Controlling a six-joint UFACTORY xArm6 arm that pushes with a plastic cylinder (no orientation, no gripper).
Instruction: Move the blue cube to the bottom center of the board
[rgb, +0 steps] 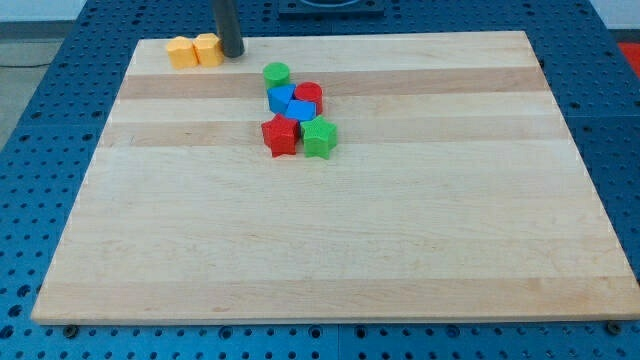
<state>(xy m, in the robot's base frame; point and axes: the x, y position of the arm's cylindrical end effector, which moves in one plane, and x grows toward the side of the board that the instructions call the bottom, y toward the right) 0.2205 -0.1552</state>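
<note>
- My tip (232, 54) rests at the view's top left of the board (320, 250), just beside the right-hand one of 2 yellow blocks (194, 50), close enough that I cannot tell whether it touches; the rod carries and clamps nothing
- The cluster sits well apart from my tip, toward the view's right and lower, near the board's upper middle
- In it I see 2 blue pieces packed together: one at the left (281, 99) and one beside it (300, 110); which is the blue cube I cannot say for sure, since both are partly hidden by neighbours
- A green cylinder (276, 73) stands just above them, a red cylinder (309, 95) touches at the right, and a red star-shaped block (280, 135) and a green star-shaped block (319, 137) sit right below
- My judgement: the task has not begun, as the bottom center lies far below the cluster
- Main risk: pushing straight down would shove the red and green stars ahead of the blue piece, dragging them along
- Entering from above, I could knock the green cylinder into the pack and twist the blue cube off line
- Picking the wrong blue piece is also possible
</note>
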